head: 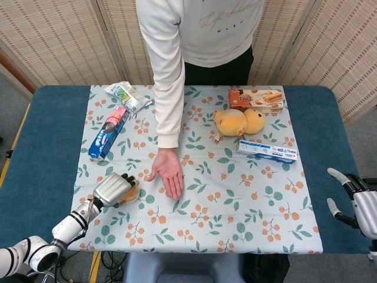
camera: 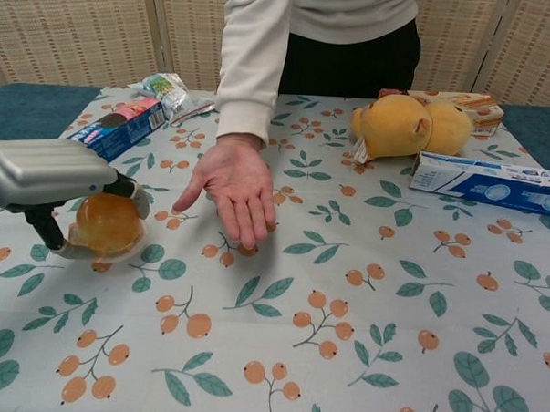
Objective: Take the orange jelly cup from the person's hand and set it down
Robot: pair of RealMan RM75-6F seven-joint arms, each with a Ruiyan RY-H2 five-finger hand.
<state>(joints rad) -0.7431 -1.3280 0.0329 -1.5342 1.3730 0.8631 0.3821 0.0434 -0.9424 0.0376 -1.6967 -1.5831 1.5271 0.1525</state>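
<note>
Near the bench's (camera: 359, 374) front left corner, left hand (camera: 44, 173) with fingers (camera: 138, 198) wrapped over the translucent orange domed jelly cup (camera: 105, 224), rim low above or touching the cloth; cannot tell which. Right hand (head: 353, 197) far off, fingers spread, holding nothing.

A yellow plush toy (head: 238, 122) is lying at two o'clock on the floral tablecloth (head: 235, 200), with a biscuit box (head: 257, 98) sitting behind it and a blue-and-white carton (head: 267, 151) lying just in front. At ten o'clock, a blue cookie pack (head: 109, 132) and a crinkled snack bag (head: 126, 96) are resting.
</note>
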